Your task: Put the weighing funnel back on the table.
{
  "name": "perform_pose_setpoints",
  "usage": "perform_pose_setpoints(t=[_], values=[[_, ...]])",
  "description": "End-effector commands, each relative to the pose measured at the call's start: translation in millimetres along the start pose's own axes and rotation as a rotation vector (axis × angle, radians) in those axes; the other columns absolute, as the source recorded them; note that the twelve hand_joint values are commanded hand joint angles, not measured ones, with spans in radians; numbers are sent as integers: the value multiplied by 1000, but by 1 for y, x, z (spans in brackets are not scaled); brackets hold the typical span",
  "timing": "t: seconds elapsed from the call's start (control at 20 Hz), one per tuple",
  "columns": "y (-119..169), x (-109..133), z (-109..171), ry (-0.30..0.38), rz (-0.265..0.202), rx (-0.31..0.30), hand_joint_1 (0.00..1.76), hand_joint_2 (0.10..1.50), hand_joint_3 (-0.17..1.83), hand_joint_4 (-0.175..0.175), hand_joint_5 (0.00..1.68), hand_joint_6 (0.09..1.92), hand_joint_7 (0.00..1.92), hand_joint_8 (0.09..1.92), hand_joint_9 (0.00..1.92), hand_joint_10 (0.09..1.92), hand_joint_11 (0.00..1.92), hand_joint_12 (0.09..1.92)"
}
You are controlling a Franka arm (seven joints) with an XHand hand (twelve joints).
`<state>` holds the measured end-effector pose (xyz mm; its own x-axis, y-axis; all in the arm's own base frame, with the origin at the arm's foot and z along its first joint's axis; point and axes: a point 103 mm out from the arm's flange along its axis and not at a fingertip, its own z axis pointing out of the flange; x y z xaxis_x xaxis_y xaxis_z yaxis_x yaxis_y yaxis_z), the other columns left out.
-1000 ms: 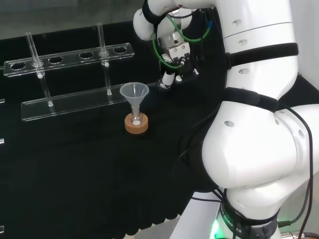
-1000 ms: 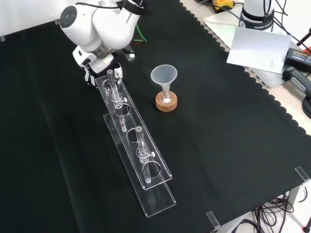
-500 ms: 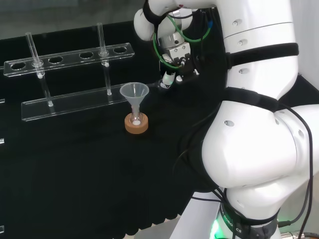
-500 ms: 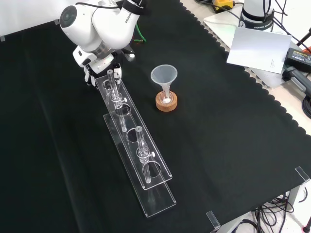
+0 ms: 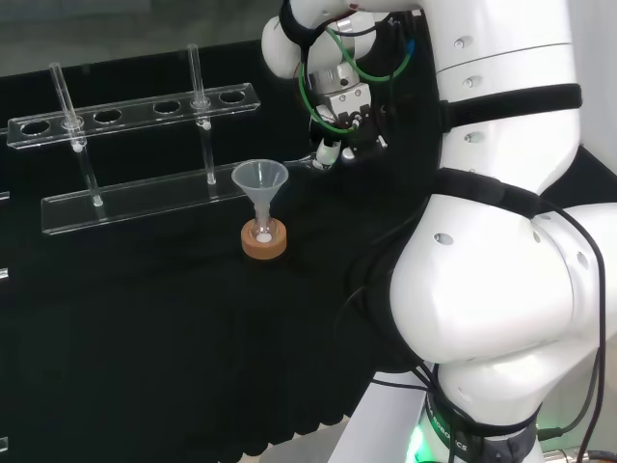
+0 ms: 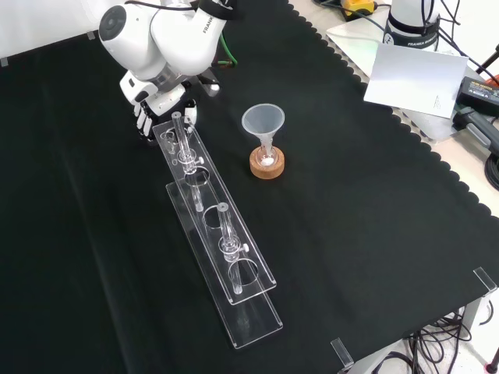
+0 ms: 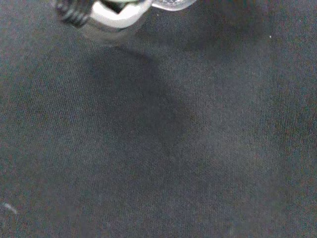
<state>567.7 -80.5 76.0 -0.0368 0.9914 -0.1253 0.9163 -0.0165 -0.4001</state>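
Cork ring (image 5: pixel 264 241) nearest in the head view, funnel (image 5: pixel 258 179) upright. At its two o'clock, the hand (image 5: pixel 328 151) sits low over the cloth (image 5: pixel 145 338). Clamped or slack, I can't tell. A clear glint beside it is likely the weighing funnel (image 7: pixel 171 4). Light, slick and brittle, I'd judge, so best held at the stem.

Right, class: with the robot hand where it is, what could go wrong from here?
1. The robot hand sits right beside the clear rack and its upright tube; a sideways move could knock them.
2. The funnel stands top-heavy over a cork ring; a bump may tip it.
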Motion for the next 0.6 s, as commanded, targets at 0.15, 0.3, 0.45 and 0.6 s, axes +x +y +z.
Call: perform_pose_setpoints(t=[0.15,0.3,0.45,0.6], values=[[-12,-5,0,-1,-17,3,933,602,561,14,555,581,511,664,871,321,538,1252],[-20,-4,-7,13,-23,-16,917,581,579,3,467,474,450,674,775,418,486,1278],[-30,1,-19,15,-51,-46,887,572,570,-3,419,390,399,673,695,478,442,1295],[-40,0,-31,31,-28,-64,861,572,553,-5,395,322,364,672,649,516,412,1311]])
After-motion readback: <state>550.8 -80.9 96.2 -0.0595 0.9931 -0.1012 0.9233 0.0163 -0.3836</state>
